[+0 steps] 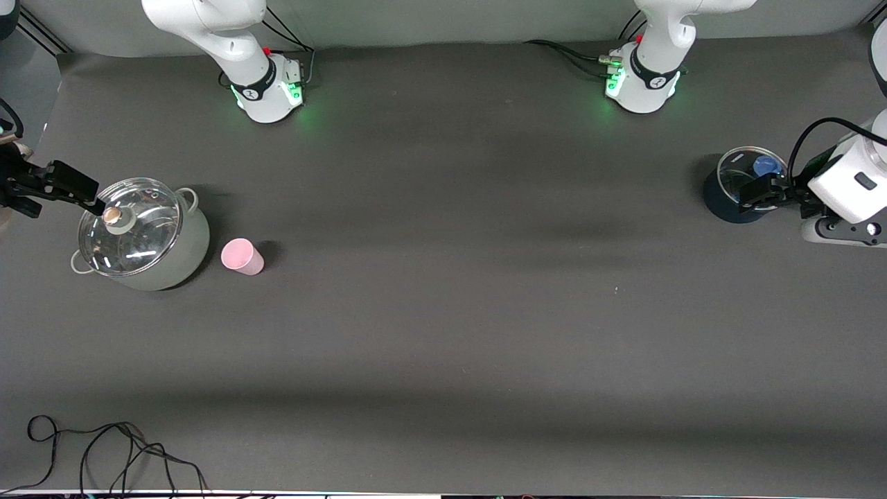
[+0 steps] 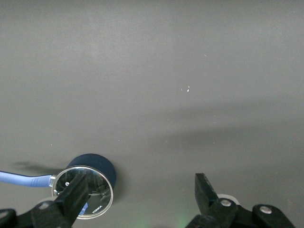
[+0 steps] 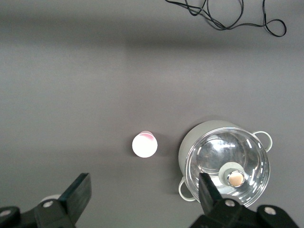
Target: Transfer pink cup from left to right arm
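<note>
Front view shows the pink cup (image 1: 242, 256) standing on the counter just beside a lidded pot (image 1: 142, 233), well apart from the left end effector (image 1: 761, 192). Both end effectors, right (image 1: 66, 187) included, hang spread and empty; a careless approach could clip the pot.

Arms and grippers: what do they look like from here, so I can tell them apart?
Both arms are bulky, white and jointed, with black collars, green base lights and black cables. The left gripper is a black claw on a white wrist block with a looping black cable. The right gripper has flat black rectangular fingers.
</note>
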